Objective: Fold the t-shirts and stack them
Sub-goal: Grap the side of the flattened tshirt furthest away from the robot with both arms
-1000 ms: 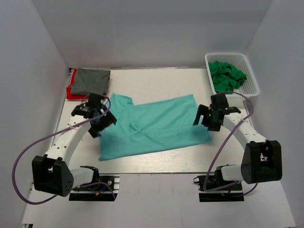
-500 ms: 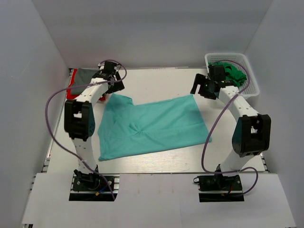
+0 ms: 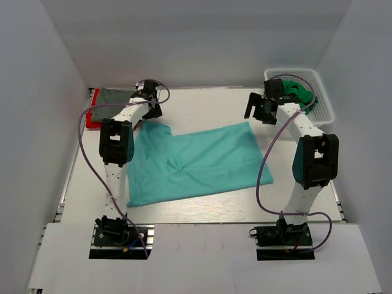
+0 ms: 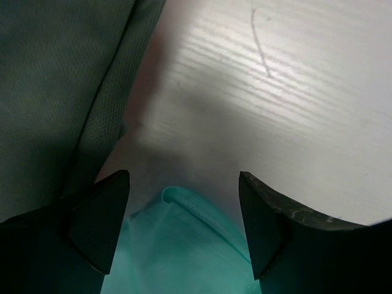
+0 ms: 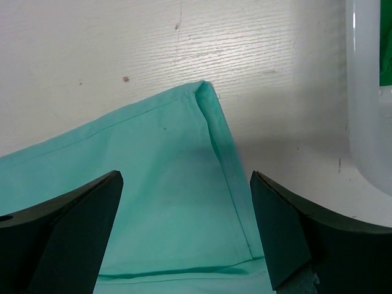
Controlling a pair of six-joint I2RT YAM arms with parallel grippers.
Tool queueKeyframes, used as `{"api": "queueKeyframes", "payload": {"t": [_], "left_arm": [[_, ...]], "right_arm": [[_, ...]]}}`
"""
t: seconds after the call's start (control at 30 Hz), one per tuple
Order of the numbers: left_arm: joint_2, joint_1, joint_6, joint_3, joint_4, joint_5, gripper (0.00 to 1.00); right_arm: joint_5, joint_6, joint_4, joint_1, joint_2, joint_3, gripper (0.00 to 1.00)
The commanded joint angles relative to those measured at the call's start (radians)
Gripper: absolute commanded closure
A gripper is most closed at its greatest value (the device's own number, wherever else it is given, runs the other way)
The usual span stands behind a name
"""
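A white plastic lattice basket (image 3: 326, 101) is seen standing at the far right corner of the pale, wood-grained table (image 3: 202, 104), close to the plain grey walls (image 3: 196, 43) by which the table is enclosed on three sides. In the right wrist view the basket's smooth white wall (image 5: 367, 92) is caught at the right edge, and two small dark specks (image 5: 125, 79) are picked out on the tabletop. In the left wrist view a thin curved grey mark (image 4: 260, 43) is shown on the bare board.
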Motion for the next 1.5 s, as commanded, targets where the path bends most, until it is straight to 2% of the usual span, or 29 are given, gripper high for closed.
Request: {"api": "queueKeyframes", "payload": {"t": [0.0, 0.13, 0.23, 0.27, 0.33, 0.37, 0.43, 0.5, 0.63, 0.77, 0.9, 1.03, 1.1, 1.13, 1.17, 1.23, 1.3, 1.47], "left_arm": [[-0.067, 0.002, -0.007, -0.062, 0.012, -0.022, 0.19], [-0.089, 0.002, -0.017, -0.139, 0.047, -0.034, 0.27], [-0.066, 0.002, -0.028, -0.13, 0.056, -0.044, 0.4], [-0.057, 0.002, -0.028, -0.115, 0.044, -0.044, 0.49], [-0.045, 0.002, -0.042, -0.102, 0.044, -0.033, 0.59], [-0.045, 0.002, -0.042, -0.102, 0.044, -0.033, 0.72], [-0.045, 0.002, -0.051, -0.102, 0.044, -0.033, 0.82], [-0.055, 0.002, -0.051, -0.111, 0.044, -0.033, 1.0], [-0.086, 0.002, -0.051, -0.151, 0.056, -0.042, 1.0], [-0.158, 0.002, -0.051, -0.241, 0.131, -0.042, 1.0], [-0.219, 0.002, -0.042, -0.292, 0.183, -0.012, 1.0], [-0.262, -0.007, -0.031, -0.312, 0.195, -0.001, 1.0], [-0.273, -0.007, -0.031, -0.323, 0.204, 0.008, 1.0], [-0.285, -0.007, -0.031, -0.334, 0.204, 0.018, 1.0], [-0.301, -0.007, -0.021, -0.334, 0.204, 0.018, 1.0], [-0.319, -0.007, -0.02, -0.369, 0.216, 0.032, 1.0], [-0.354, -0.007, -0.02, -0.398, 0.225, 0.044, 1.0], [-0.462, -0.017, -0.03, -0.479, 0.225, 0.076, 1.0]], "right_arm": [[0.023, -0.011, -0.015, 0.001, 0.006, 0.053, 0.1], [0.028, -0.011, -0.016, 0.006, 0.032, 0.07, 0.1], [0.025, -0.008, -0.015, 0.004, 0.05, 0.08, 0.1], [0.032, -0.008, -0.012, 0.006, 0.059, 0.085, 0.1], [0.04, -0.002, -0.003, 0.003, 0.073, 0.096, 0.1], [0.043, -0.005, -0.002, 0.004, 0.075, 0.094, 0.1], [0.049, -0.003, 0.002, 0.006, 0.104, 0.106, 0.1], [0.073, 0.0, 0.011, 0.011, 0.133, 0.135, 0.1], [0.101, 0.004, 0.001, 0.027, 0.232, 0.197, 0.1], [0.103, 0.001, 0.016, 0.044, 0.332, 0.295, 0.1], [0.09, 0.0, 0.059, 0.057, 0.391, 0.326, 0.12], [0.118, 0.02, 0.044, 0.064, 0.411, 0.332, 0.27], [0.124, 0.023, 0.068, 0.063, 0.4, 0.282, 0.4], [0.13, 0.021, 0.089, 0.061, 0.386, 0.269, 0.48], [0.138, 0.017, 0.099, 0.066, 0.383, 0.251, 0.71], [0.165, 0.017, 0.09, 0.067, 0.389, 0.254, 0.81], [0.187, 0.009, 0.08, 0.064, 0.386, 0.263, 0.99], [0.199, -0.008, 0.09, 0.075, 0.349, 0.245, 1.0]]}}
